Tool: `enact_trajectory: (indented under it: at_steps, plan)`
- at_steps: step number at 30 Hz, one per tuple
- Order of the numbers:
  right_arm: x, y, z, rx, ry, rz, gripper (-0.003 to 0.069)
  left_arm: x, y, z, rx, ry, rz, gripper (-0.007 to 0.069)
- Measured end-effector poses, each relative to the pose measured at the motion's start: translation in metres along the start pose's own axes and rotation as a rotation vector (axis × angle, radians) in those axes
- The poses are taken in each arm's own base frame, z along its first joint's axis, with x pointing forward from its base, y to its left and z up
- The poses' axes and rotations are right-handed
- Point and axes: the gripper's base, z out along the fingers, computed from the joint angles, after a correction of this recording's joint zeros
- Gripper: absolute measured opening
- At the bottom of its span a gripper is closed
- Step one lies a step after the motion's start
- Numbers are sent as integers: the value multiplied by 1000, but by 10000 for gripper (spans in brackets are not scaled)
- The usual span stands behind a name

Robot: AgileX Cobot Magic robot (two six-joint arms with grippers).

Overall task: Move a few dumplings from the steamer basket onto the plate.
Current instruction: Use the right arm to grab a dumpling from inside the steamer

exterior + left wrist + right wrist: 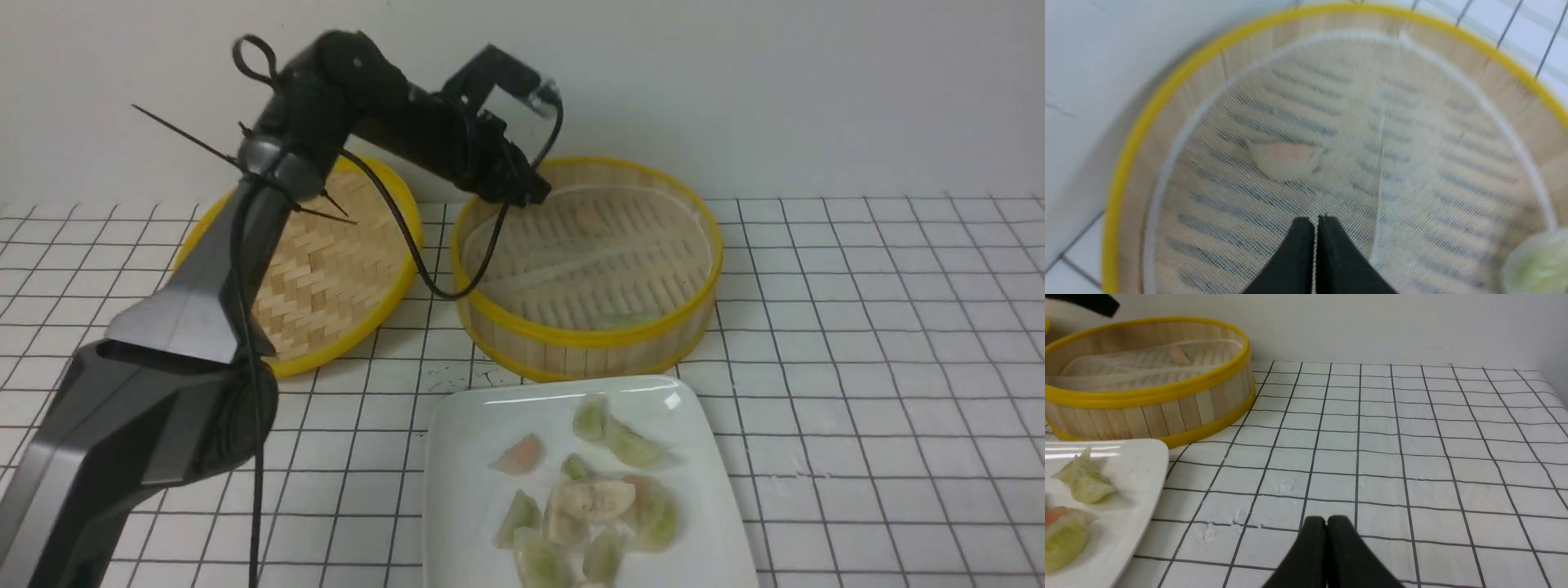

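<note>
Black fingers of my left gripper [1314, 220] are pressed tip to tip, nothing between them. They hang over the mesh liner [1412, 163] inside the steamer basket [1147, 163], entering at its 10 o'clock rim in the front view.

Just ahead of the tips is a pink dumpling [1284, 159]: pale translucent skin, pinkish-orange filling showing through, crescent shape. Its long axis lies crosswise to my fingers, rounded belly toward the tips, straighter edge away. The picture is soft, so pleats are not readable. It sits on the basket floor toward 12 o'clock, apart from the wall.

A green dumpling [1539, 261], pale and glossy, lies at 6 o'clock by the near wall. It is mostly cut off, so I cannot tell its axis.

The plate [457, 457] is at the basket's 6 o'clock, close to its base. It holds the other dumplings [596, 498]: green, tan-white, and one pinkish-orange lying alone toward 9 o'clock. The rest are heaped, pointing every way.

A woven lid [326, 269] is at the basket's 9 o'clock, just beside it.

My right gripper [1326, 520] has its black fingers closed flat together, empty, low over the gridded tablecloth [1412, 437], off the plate's 3 o'clock side.
</note>
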Motion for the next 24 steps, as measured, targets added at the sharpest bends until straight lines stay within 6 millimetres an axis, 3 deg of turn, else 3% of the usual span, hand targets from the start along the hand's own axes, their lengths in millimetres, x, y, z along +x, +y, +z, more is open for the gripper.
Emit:
enact_trajectory:
  at_steps: [8, 11, 17, 20, 24]
  plan:
    - [0, 0, 0, 0, 0, 0, -15, -45, -17, -66, -53, -94, -285, -6]
    - [0, 0, 0, 0, 0, 0, -15, -62, -30, -88, -78, -125, -308, -6]
    - [0, 0, 0, 0, 0, 0, -15, -91, -72, -128, -173, -100, -250, -6]
    - [-1, 0, 0, -1, -13, 10, -15, -97, -106, -150, -251, -18, -199, -6]
    - [-16, 1, -1, -46, -194, 312, -15, -87, -151, -183, -288, 82, -175, -6]
